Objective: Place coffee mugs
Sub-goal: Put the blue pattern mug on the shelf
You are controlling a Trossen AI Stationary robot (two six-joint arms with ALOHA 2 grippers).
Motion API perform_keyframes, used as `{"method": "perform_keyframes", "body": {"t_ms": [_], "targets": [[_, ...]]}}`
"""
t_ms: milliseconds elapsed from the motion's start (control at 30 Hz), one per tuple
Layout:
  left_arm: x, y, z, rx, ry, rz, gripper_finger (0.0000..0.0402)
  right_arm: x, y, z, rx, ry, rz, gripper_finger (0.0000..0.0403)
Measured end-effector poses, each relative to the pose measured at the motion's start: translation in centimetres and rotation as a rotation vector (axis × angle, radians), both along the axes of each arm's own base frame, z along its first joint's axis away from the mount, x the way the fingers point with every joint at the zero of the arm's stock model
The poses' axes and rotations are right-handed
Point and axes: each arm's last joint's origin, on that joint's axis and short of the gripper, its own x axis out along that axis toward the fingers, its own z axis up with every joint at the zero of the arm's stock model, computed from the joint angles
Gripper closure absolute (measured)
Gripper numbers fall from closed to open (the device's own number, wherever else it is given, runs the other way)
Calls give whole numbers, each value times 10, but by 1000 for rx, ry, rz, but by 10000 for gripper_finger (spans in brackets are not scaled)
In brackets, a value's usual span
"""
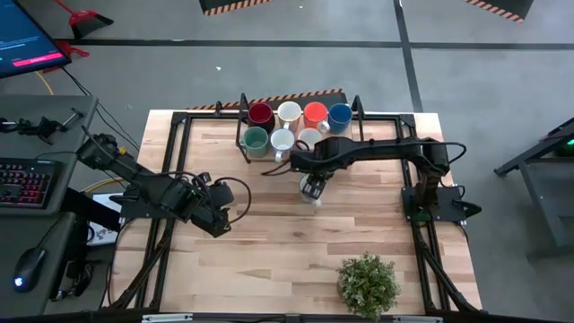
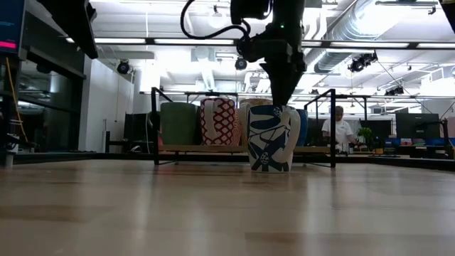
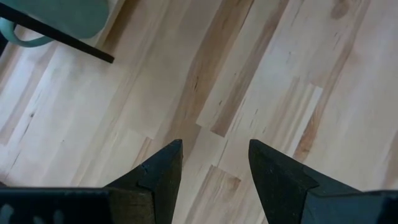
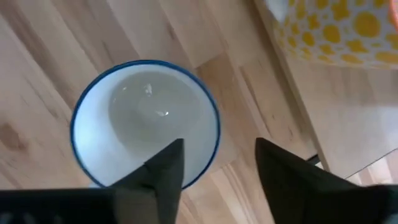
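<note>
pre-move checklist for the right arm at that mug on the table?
1. White mug with blue pattern stands upright on the table, in front of the rack: ok.
2. Right gripper open, one finger over the mug's rim, the other outside it: ok.
3. Mug free of the fingers: cannot tell.
4. Mug apart from the rack's mugs: ok.
5. Left gripper open, over bare wood, away from the mug: ok.
6. Potted plant at the table's near edge, out of the way: ok.
</note>
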Motion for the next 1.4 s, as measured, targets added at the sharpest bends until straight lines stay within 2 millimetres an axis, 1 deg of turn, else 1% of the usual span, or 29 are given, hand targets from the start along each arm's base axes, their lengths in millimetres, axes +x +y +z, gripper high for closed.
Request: {"method": "perform_keyframes", "body": {"t_ms": [133,267,400,567,667,733,867,1000,1133,1267,1300,1400], "targets": [[0,0,0,0,0,0,227,0,-3,0,-3,-5,-42,190],[0,0,0,0,0,0,227,0,-8,-3,61,-12,-113,168],[0,0,0,3,1,-4,227,2,-12,-9,65,-26,-138,165],[0,0,0,12,8,-22,227,0,-12,-34,123,-22,-139,168],[0,0,0,12,8,-22,227,-4,-12,-45,114,-11,-167,177],[0,0,0,12,8,-23,227,-5,-12,-49,103,-3,-184,186],[0,0,0,13,8,-23,227,-4,-13,-49,89,-22,-184,211],[0,0,0,12,8,-23,227,0,-13,-49,88,-55,-183,250],[0,0,0,12,7,-22,227,0,-13,-49,88,-58,-183,307],[0,0,0,12,7,-22,227,0,-13,-49,87,-54,-183,386],[0,0,0,13,7,-22,227,0,-13,-49,88,-55,-182,393],[0,0,0,12,7,-22,227,-2,-12,-47,90,-36,-190,393]]}}
